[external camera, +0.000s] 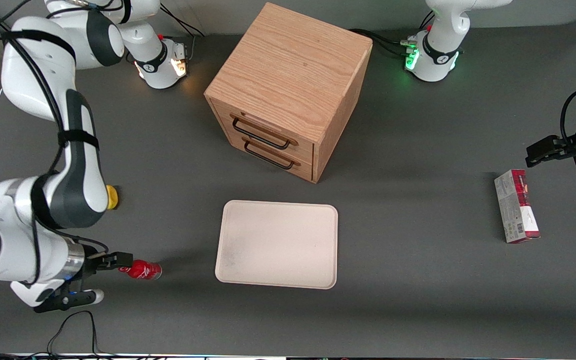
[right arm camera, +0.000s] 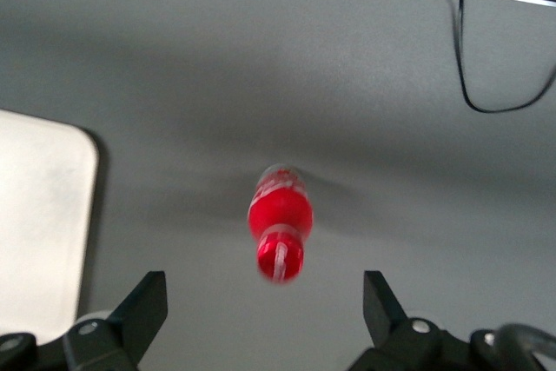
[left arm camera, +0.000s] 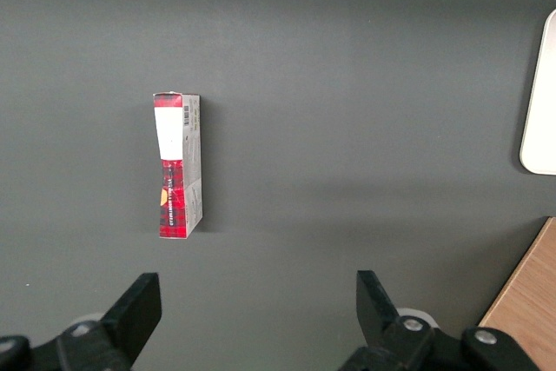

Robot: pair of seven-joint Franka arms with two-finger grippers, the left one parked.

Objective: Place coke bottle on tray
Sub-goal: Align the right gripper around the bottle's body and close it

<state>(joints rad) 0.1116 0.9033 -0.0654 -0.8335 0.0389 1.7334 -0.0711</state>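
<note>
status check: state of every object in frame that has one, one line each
coke bottle: standing on the table, cap on, not gripped, off the tray
tray: flat on the table, nothing on it
drawer cabinet: both drawers shut
carton box: lying flat, toward the parked arm's end
yellow object: mostly hidden by the arm
pincer: open, above the bottle, not closed on it

The dark grey table (external camera: 418, 280) carries the tray (external camera: 278, 244), coke bottle (external camera: 141, 270), wooden cabinet (external camera: 288, 85), carton (external camera: 516, 212).
</note>
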